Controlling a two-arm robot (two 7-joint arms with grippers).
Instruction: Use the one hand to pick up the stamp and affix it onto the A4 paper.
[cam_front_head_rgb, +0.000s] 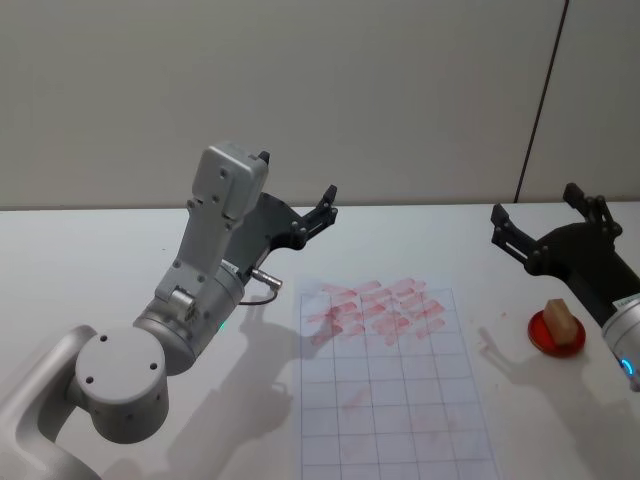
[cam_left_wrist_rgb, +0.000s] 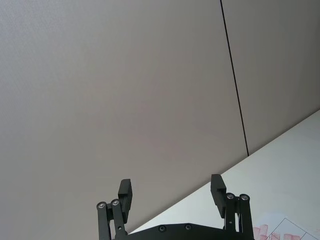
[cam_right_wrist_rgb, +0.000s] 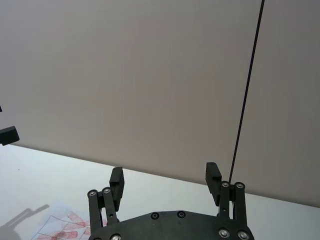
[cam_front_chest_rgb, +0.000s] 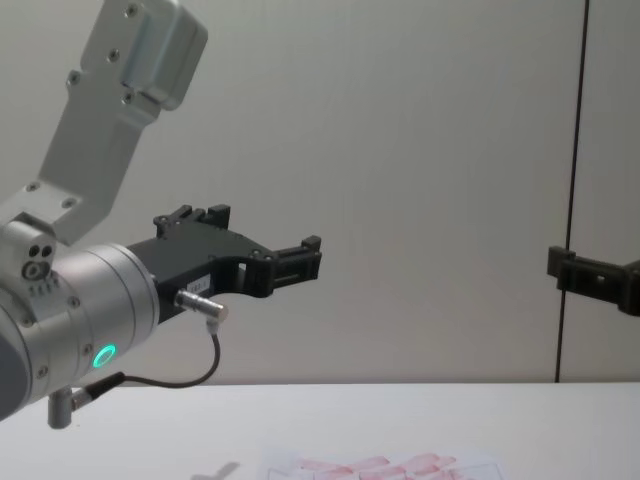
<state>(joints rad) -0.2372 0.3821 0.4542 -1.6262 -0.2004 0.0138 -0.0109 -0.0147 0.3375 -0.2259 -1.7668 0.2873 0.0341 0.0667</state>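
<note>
On your left, the left gripper (cam_front_head_rgb: 297, 178), black with a silver wrist and a green ring light, hangs above the white table (cam_front_head_rgb: 100, 260), just left of the paper. Its fingers are spread wide and hold nothing. In the middle lies the A4 paper (cam_front_head_rgb: 390, 400), a thin white gridded sheet with rows of pink-red prints at its far end. To its right you see the stamp (cam_front_head_rgb: 560, 320), a small light-brown wooden block, resting on a round red pad (cam_front_head_rgb: 541, 338). The right gripper (cam_front_head_rgb: 535, 202), black with short fingers, hangs in the air near this pad, wide open and empty, not touching the stamp.
</note>
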